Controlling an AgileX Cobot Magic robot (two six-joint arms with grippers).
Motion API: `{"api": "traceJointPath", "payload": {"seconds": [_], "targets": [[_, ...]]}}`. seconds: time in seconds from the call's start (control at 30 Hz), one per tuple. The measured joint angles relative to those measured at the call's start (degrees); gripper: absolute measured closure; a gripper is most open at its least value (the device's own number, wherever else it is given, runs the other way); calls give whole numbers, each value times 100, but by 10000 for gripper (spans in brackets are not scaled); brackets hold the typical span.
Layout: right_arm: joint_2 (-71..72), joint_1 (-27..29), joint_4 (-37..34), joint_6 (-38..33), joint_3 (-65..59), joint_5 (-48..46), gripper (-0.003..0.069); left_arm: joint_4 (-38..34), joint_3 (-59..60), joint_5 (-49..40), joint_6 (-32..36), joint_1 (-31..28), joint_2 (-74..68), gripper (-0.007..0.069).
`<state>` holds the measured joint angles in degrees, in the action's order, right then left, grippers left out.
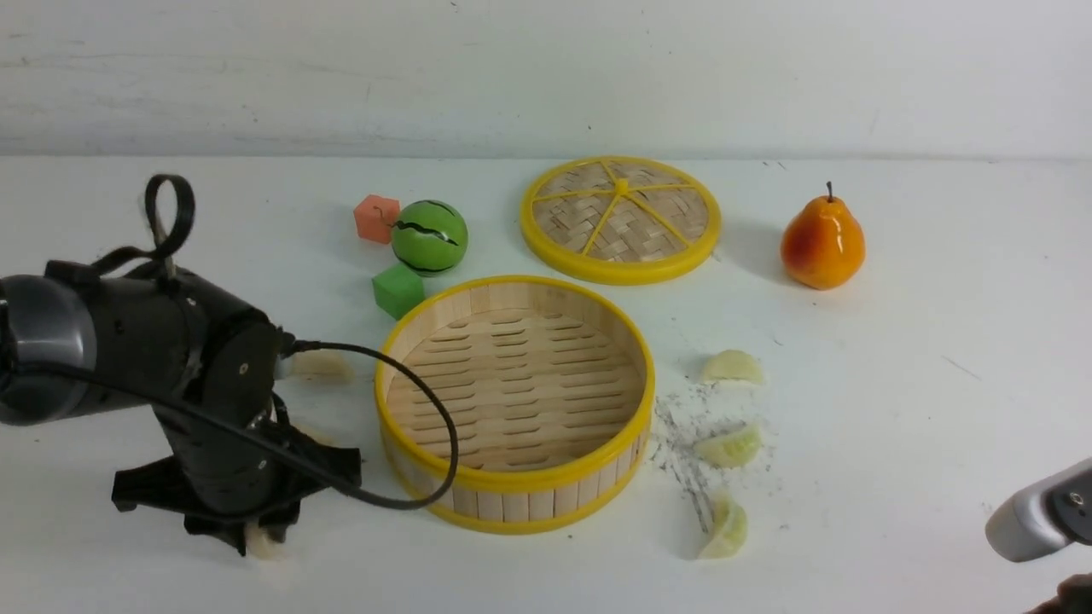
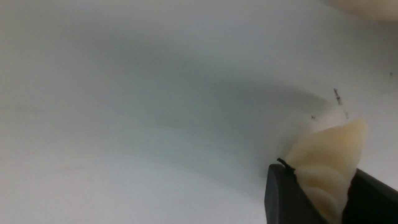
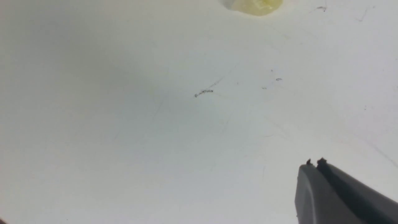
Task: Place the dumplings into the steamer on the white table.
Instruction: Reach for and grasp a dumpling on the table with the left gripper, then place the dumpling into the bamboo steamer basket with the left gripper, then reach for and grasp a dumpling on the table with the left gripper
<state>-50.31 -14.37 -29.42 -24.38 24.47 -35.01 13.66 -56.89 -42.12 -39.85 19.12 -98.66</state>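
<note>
Left gripper [image 2: 317,177] is seen clamped on a cream dumpling [image 2: 332,140] down at the table [image 2: 124,124], steamer [image 1: 516,505] lying close to its right and empty, so this arm is judged nearer than the shut right gripper [image 3: 314,163].

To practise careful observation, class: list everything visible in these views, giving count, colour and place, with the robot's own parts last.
Table: one, white, scuffed, under everything.
Steamer: one, bamboo with yellow rims, centre, nothing inside.
Lid: one, woven, yellow-rimmed, flat behind the steamer.
Green dumplings: three, pale green, on the table right of the steamer.
Loose cream dumplings: two, cream, left of the steamer.
Held cream dumpling: one, cream, between the left claw's fingers.
Pear: one, orange-yellow, far right.
Ball: one, green with dark stripes, behind the steamer's left.
Cubes: two, orange-red and green, beside the ball.
Left claw: black, closed on the held cream dumpling.
Right claw: dark grey, shut, empty.
</note>
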Motion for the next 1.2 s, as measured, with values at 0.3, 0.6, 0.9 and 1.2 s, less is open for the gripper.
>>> {"api": "traceJointPath", "payload": {"seconds": [0.3, 0.6, 0.9, 1.2], "targets": [[0, 0, -75, 0, 0, 214, 657, -1424, -1933, -165, 1320, 89, 651, 436], [0, 0, -120, 0, 0, 242, 654, -1641, -3790, -802, 1533, 399, -1402, 436], [0, 0, -120, -1, 11, 242, 646, -1366, -5134, -1269, 1392, 399, -2766, 436], [0, 0, -120, -6, 11, 237, 639, -1366, -5239, -1496, 1335, 399, -2825, 256]]}}
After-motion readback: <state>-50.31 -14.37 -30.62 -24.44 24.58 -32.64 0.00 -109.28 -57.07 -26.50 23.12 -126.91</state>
